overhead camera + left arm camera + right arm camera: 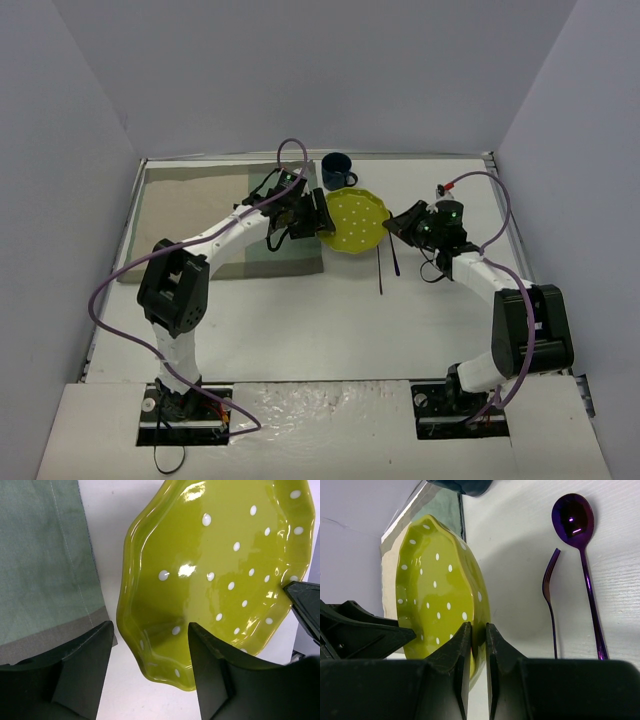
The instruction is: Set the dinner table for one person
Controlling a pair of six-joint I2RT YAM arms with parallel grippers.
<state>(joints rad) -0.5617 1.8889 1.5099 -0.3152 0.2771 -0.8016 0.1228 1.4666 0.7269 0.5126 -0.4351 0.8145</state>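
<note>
A yellow-green plate [355, 220] with white dots and a wavy rim sits over the white dinner table [330, 320], just right of the placemat. My right gripper [392, 225] is shut on the plate's right rim; in the right wrist view the rim [435, 580] is pinched between my right gripper's [478, 626] jaws. My left gripper [322, 212] is open at the plate's left rim. In the left wrist view the plate [215, 570] lies partly between my left gripper's [150, 626] spread jaws, with no contact that I can see.
A beige and green placemat [190, 215] lies at the back left, its green edge [40, 560] beside the plate. A dark blue mug [336, 170] stands behind the plate. A purple fork [549, 590] and spoon [575, 520] lie on the table near the plate's front right.
</note>
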